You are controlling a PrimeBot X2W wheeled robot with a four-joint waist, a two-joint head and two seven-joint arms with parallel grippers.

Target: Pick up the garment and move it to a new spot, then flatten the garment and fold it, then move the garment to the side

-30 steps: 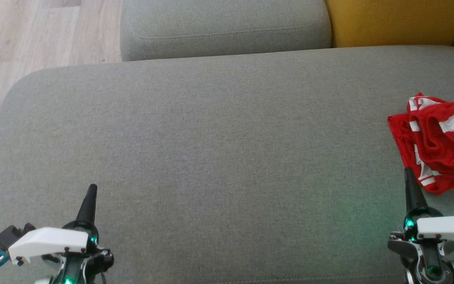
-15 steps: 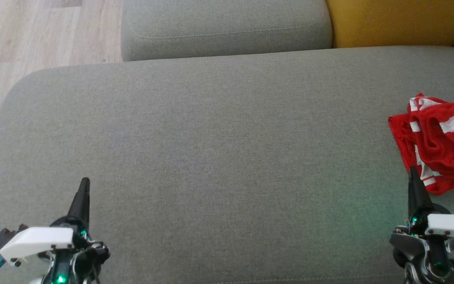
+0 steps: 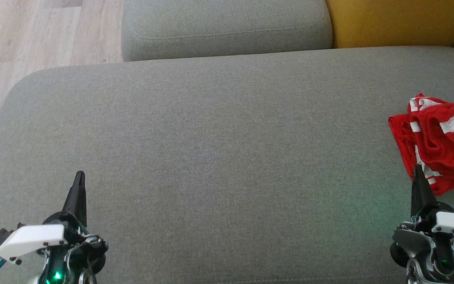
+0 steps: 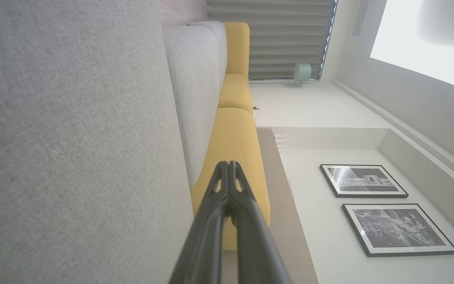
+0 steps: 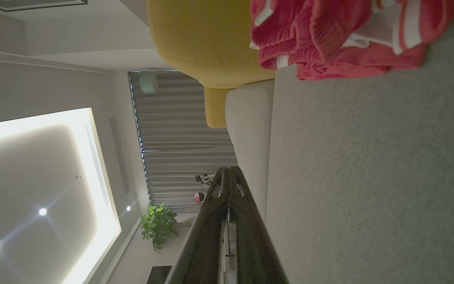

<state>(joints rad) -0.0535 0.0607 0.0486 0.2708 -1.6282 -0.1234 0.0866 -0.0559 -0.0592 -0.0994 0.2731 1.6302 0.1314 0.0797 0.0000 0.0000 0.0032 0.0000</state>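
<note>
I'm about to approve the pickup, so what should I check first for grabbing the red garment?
1. Crumpled red-and-white striped garment lies on the grey fabric couch seat: ok.
2. Right tool close to the garment's near edge: ok.
3. Right tool open for grasping: not ok, shut.
4. Right tool touching the cloth: cannot tell.
5. Left tool holding nothing, shut: ok.
6. Bare seat for a new spot: ok.
</note>
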